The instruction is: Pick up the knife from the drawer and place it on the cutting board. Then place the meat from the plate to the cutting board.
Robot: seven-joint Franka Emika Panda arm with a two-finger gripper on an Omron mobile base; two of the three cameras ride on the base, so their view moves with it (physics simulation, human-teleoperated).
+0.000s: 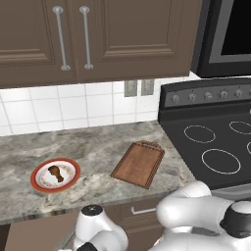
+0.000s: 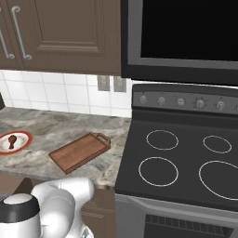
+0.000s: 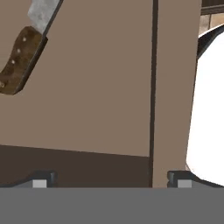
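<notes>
1. The drawer (image 3: 96, 87) shows its light wood floor in the hand view. The knife (image 3: 22, 52) lies in it at the upper left of that view, brown handle nearer, grey blade running off the top edge.
2. A dark line crosses the drawer floor from top to bottom, right of centre; the knife lies well to the left of it, with bare floor between.
3. The claw (image 3: 111, 178) stands wide above the drawer, its two tips far apart at the bottom of the hand view, and holds nothing.
4. The plate (image 1: 55, 175) sits on the table (image 1: 98, 147), near its front edge, with the meat (image 1: 55, 172) in its middle.
5. The board (image 1: 138, 163) lies bare between the plate and the stove (image 1: 215, 147), tilted, its handle tab toward the tiled wall.
6. Open table lies between plate and board; the board's corner comes near the stove's edge.
</notes>
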